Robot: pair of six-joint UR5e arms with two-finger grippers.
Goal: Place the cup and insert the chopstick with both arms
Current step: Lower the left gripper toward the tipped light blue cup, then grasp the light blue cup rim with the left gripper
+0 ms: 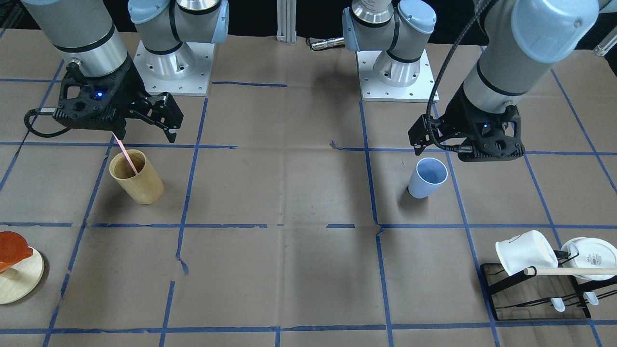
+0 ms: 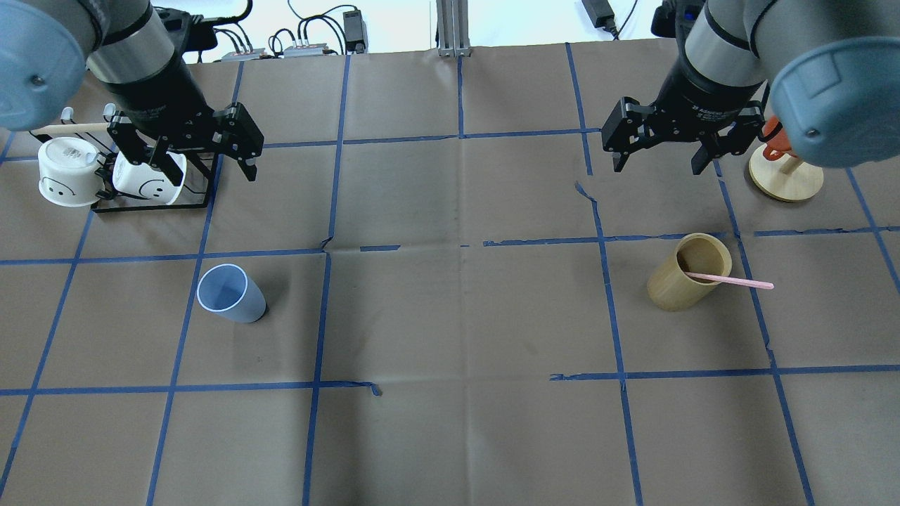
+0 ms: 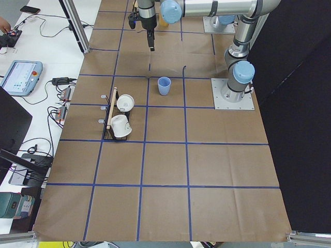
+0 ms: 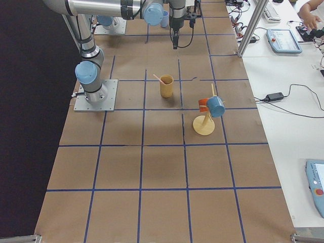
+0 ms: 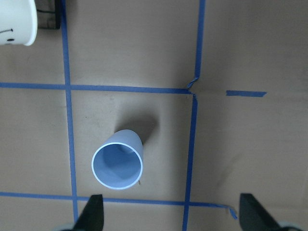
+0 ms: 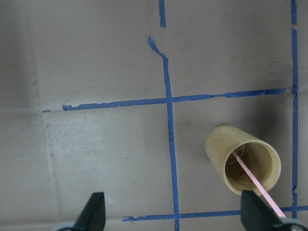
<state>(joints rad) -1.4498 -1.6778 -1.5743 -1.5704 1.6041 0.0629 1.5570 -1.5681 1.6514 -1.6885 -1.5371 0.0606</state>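
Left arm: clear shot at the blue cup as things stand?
Probably yes. The left gripper is open and empty above the table, and the blue cup stands upright alone with nothing between them.

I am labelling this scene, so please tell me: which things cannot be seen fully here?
Chopstick: its lower end is hidden inside the wood cup, overhead view.
Stand: cut off by the left edge, front view.
Mug: cut off by the right edge, front view; its print is too small to read.

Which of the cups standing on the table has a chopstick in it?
The wooden cup: a pink chopstick leans in it and sticks out over its rim. The blue cup is empty.
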